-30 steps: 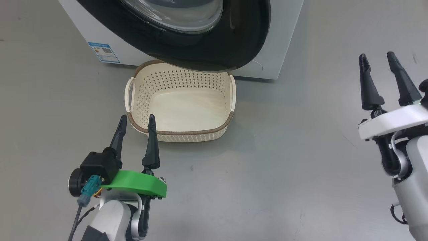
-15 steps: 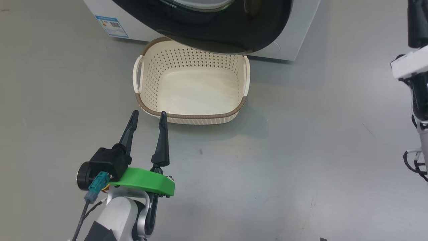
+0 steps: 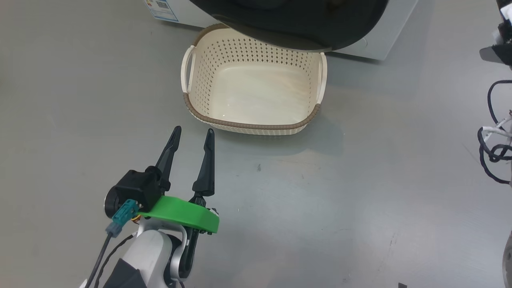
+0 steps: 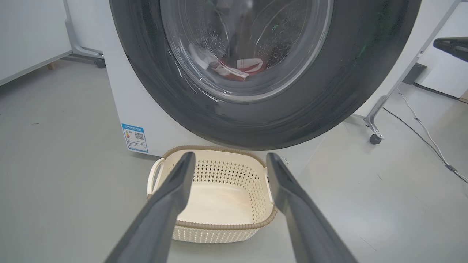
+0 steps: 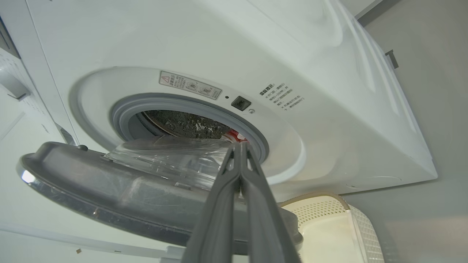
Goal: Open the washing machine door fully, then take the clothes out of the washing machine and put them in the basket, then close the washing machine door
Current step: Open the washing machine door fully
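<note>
Left gripper (image 3: 193, 130): we see its jaws spread wide and holding nothing. They hover over the grey floor (image 3: 360, 180) just near of the basket (image 3: 248, 126) and touch neither. In the left wrist view the two fingers frame the basket (image 4: 219, 225).

Right gripper (image 5: 239, 144): we see its jaws pressed together with nothing between them. They point at the gap between the washing machine door (image 5: 109, 190) and the grey-gasketed drum mouth (image 5: 190, 106). We cannot tell whether they touch the door.

Containers: the basket stands empty on the floor against the front of the washing machine (image 3: 384, 36), partly under the door's black rim (image 3: 300, 28). The door stands partly open. The clothes (image 5: 234, 136) lie inside the drum, and we see them as red and white through the glass (image 4: 234, 75). A blue label sticker (image 4: 135, 137) marks the machine's lower left.

Against the frame one second earlier: the right jaws, then apart, are now closed. The left jaws are as wide as before. The whole head view has shifted, so we read a camera move. The basket remains empty in the same place under the door.
</note>
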Robot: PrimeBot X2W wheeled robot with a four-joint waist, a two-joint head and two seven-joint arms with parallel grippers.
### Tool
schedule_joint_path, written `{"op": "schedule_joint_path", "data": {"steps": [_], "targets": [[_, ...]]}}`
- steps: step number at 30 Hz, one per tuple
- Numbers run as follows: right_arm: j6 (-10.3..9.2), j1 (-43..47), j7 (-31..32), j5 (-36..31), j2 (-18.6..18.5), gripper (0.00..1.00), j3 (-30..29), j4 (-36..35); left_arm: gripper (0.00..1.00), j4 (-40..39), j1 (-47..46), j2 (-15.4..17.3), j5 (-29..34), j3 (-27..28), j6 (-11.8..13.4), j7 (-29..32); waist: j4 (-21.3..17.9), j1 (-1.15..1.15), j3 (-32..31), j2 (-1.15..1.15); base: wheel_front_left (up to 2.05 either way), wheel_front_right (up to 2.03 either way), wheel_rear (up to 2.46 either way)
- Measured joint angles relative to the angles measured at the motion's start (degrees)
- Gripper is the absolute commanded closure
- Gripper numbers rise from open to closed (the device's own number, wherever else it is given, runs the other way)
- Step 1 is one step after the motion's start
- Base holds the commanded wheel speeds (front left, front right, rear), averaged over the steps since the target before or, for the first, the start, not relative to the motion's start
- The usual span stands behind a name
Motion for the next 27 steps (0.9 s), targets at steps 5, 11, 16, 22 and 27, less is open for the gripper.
{"op": "schedule_joint_path", "data": {"steps": [5,11,16,22,27], "targets": [[-3.68,-4.55,6.91,6.44,1.55,1.00,-1.42,2.43,0.00,0.03,-0.23,0.00,-0.31,0.01,0.00,0.00,1.21,0.00,0.96,0.00,0.00,0.00,0.00],[-7.86,-9.24,12.94,9.22,2.11,1.00,-1.32,4.54,0.00,0.03,-0.61,0.00,-0.82,-0.13,0.01,0.00,2.32,0.00,2.12,0.00,0.00,0.00,0.00],[-9.55,-11.26,15.55,9.45,2.05,1.00,-0.70,5.75,0.00,0.02,-1.22,-0.01,-1.25,-0.42,0.01,0.00,2.87,0.00,2.67,0.00,0.00,0.00,0.00],[-10.12,-13.32,19.09,9.65,2.04,1.00,0.45,7.84,0.00,0.00,-1.81,-0.04,-1.89,-0.37,0.02,0.00,3.69,0.00,3.26,0.00,0.00,0.00,0.00],[-10.56,-13.58,21.52,9.96,2.09,1.00,1.16,9.66,0.00,0.01,-1.93,-0.04,-1.91,-0.37,0.02,0.00,4.05,0.00,3.41,0.00,0.00,0.00,0.00]]}}
